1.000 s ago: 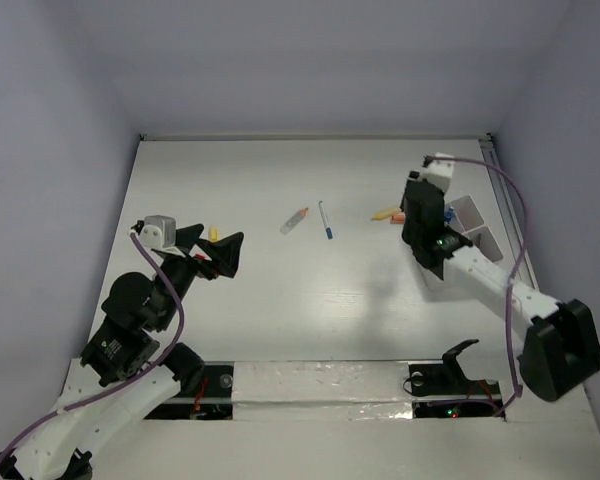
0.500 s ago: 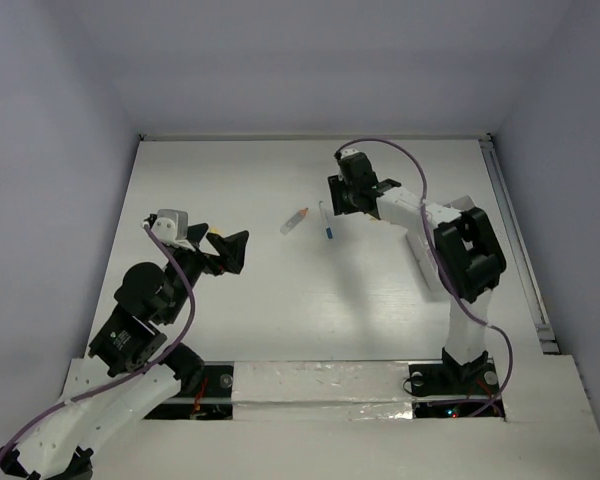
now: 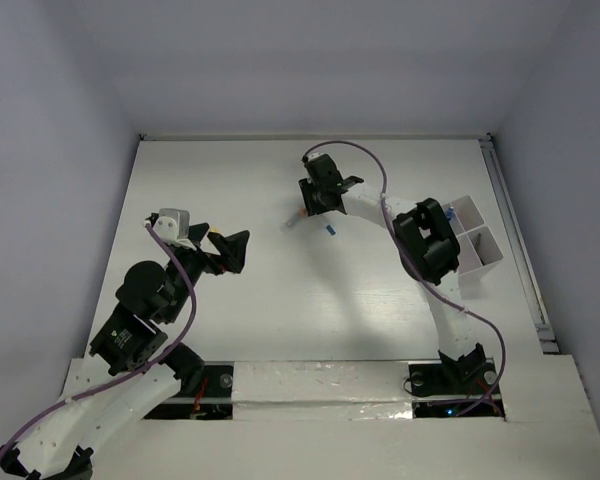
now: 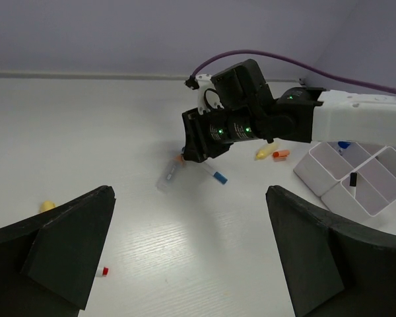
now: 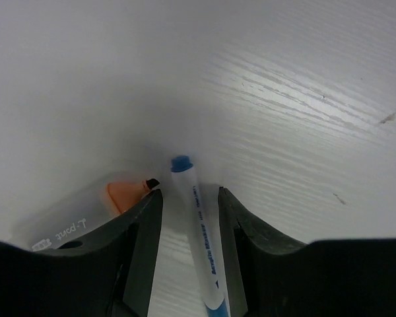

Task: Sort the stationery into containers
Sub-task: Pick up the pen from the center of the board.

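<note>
- Right claw (image 5: 190,195) is down at the white counter (image 3: 280,300), released, with its two black fingers (image 5: 142,238) set either side of a thin blue-and-white pen (image 5: 198,224); a sliver of gap shows on each side of the pen, so it is straddled and not pinched.
- That pen lies flat on the counter, its blue end pointing away from the claw, in the far middle of the surface.
- Just beside the pen, on the outer side of one finger, lies a clear plastic tube with an orange cap (image 5: 86,214), also flat, with its cap end close to the fingertip.
- Left claw (image 3: 230,245) hangs above the left part of the counter, spread wide and grasping nothing.
- White open-topped rectangular plastic boxes (image 4: 356,178), joined side by side, sit at the right edge, well apart from the pen; a small black item lies in one compartment and something blue in another.
- A short yellow piece (image 4: 265,152) and a short orange piece (image 4: 281,154) lie on the counter between the right arm and the boxes.
- Another small yellow piece (image 4: 47,206) and a tiny red bit (image 4: 105,271) lie near the left claw.
</note>
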